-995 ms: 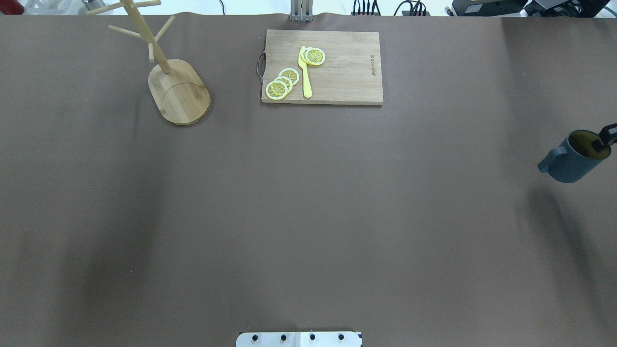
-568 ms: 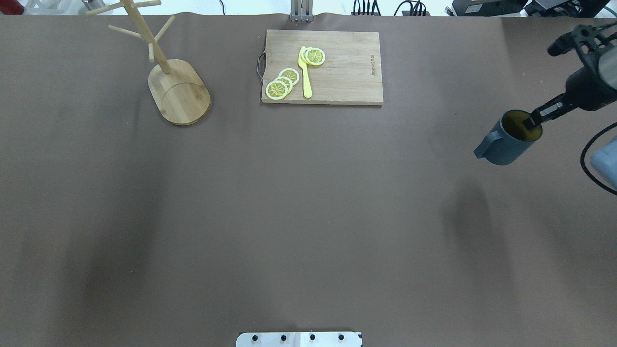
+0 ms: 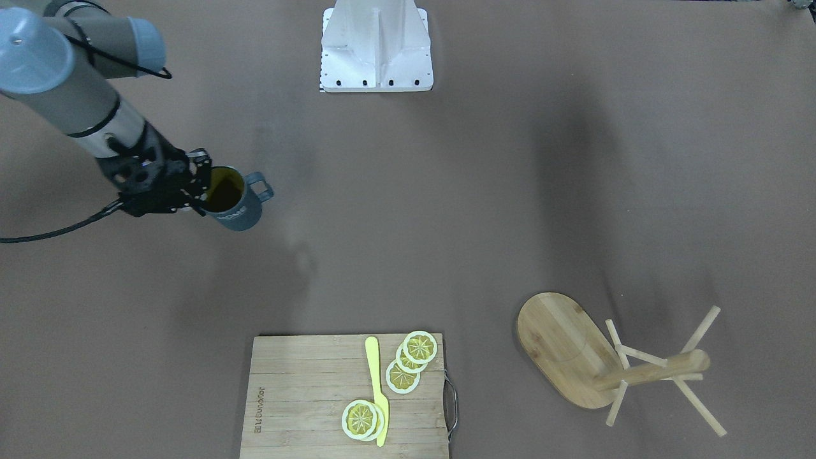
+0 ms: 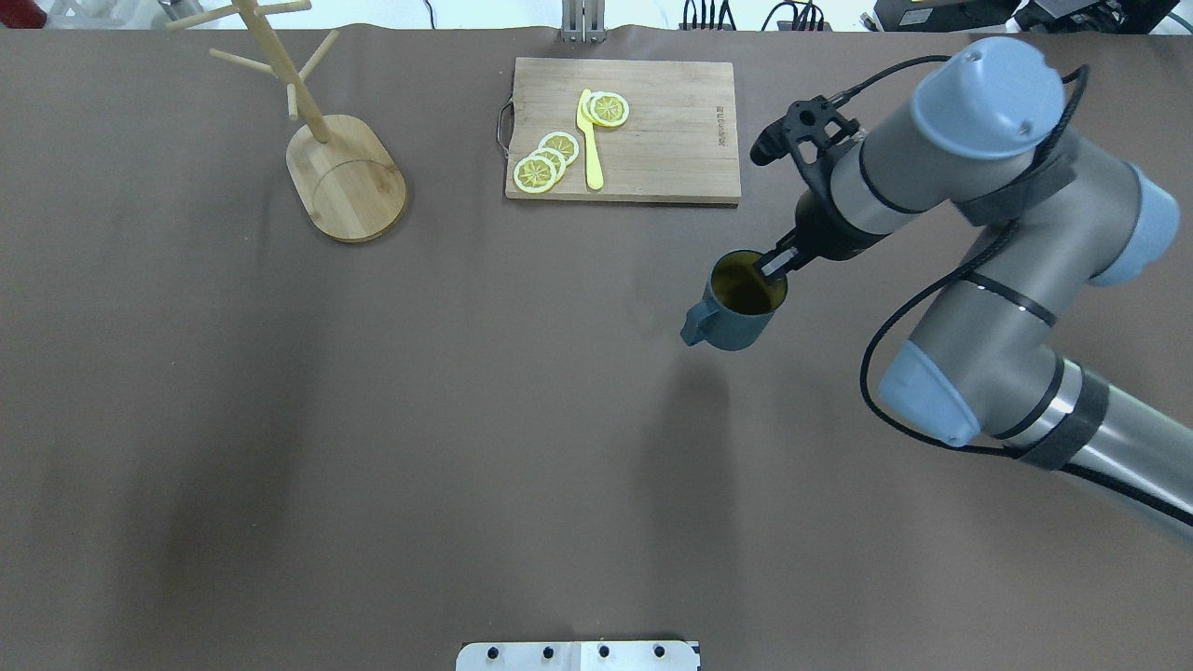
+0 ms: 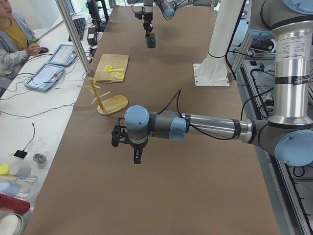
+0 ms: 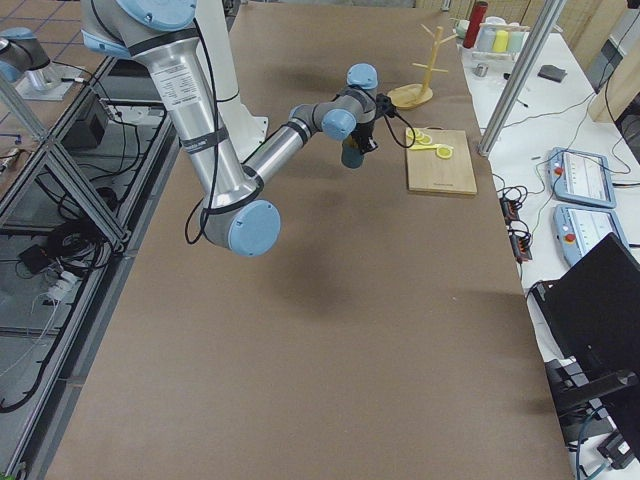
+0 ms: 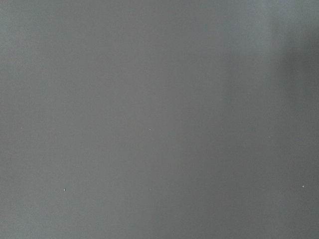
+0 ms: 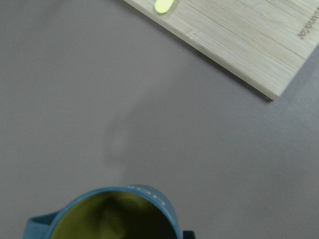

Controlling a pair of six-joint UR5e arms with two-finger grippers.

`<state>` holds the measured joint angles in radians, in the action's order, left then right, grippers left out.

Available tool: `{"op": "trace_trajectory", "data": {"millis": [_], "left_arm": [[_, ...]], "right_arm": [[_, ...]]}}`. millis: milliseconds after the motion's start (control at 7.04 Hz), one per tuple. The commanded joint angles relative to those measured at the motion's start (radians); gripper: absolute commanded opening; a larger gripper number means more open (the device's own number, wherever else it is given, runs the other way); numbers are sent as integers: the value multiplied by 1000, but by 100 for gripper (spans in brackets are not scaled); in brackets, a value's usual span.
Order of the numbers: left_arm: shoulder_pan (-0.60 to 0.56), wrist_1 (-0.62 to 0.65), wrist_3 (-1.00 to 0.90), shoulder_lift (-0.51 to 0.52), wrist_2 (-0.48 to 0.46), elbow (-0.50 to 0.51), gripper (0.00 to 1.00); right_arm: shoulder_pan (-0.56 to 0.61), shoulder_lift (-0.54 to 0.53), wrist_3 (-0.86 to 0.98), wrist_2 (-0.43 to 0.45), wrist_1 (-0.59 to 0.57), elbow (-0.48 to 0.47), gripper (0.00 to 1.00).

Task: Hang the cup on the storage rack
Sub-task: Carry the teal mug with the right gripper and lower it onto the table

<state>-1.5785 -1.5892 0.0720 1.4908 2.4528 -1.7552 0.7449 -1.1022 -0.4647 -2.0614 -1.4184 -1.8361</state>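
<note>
The right gripper (image 4: 779, 265) is clamped on the rim of the teal-blue mug (image 4: 741, 312), one finger inside against the yellowish wall and the other outside it; the mug hangs mouth-up and slightly tilted, clear of the brown table (image 4: 466, 438), with its shadow lying apart on the surface below. Its loop handle points toward the robot's left and a little back toward the base; pale lettering on its side may read "HOME", though it is too small to be sure. The mug is on the robot's side of the bamboo cutting board (image 4: 666, 140), near that board's right corner and not touching it; the board carries an engraved brand mark by its right edge, not legible here, a yellow toy knife (image 4: 591, 154), lemon slices (image 4: 545, 163) on both sides of the knife, and a metal handle (image 4: 503, 126) on its left end. The bamboo mug tree (image 4: 347, 177) stands upright at the far left, well apart from the mug, its pegs bare. The left gripper (image 5: 137, 156) hangs over bare table; whether it is open cannot be told.
</note>
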Motion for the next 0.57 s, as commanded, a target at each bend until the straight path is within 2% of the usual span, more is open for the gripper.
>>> {"op": "trace_trajectory", "data": {"millis": [0,284,426], "left_arm": [[0,0,2,0,3,-6,98],[0,0,2,0,12,-7,98],[0,0,2,0,11,-6,98]], "right_arm": [[-129,70,-66,121,10,38,0],[-209,177,-212,213,181,211,0],[-219,185,-216,214,205,218,0]]}}
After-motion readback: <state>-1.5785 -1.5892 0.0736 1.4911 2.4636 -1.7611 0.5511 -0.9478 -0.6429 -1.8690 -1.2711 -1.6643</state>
